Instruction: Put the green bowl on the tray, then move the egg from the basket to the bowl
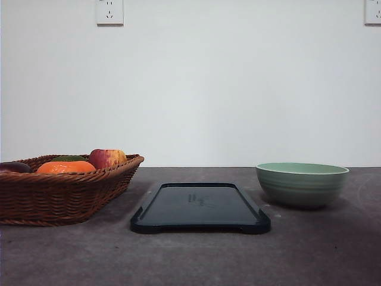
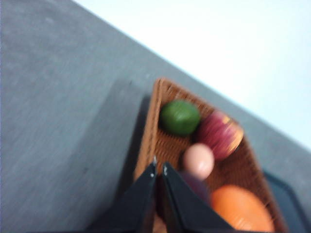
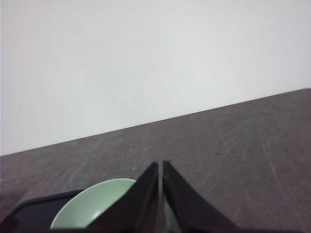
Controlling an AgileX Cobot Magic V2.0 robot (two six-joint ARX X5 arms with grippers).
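On my front camera the basket (image 1: 62, 190) sits at the left edge of the frame, fruit heaped inside. The tray (image 1: 199, 208) lies bare at centre, and the green bowl (image 1: 302, 184) stands on the table (image 1: 190, 256) at the right, apart from the tray. My left gripper (image 2: 159, 170) is short of the basket with its fingers nearly together, holding nothing; the pale egg (image 2: 198, 161) lies among the fruit. My right gripper (image 3: 160, 166) is likewise closed and empty short of the bowl.

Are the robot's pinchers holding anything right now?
No. The left gripper and right gripper are both shut on nothing; the bowl sits untouched.
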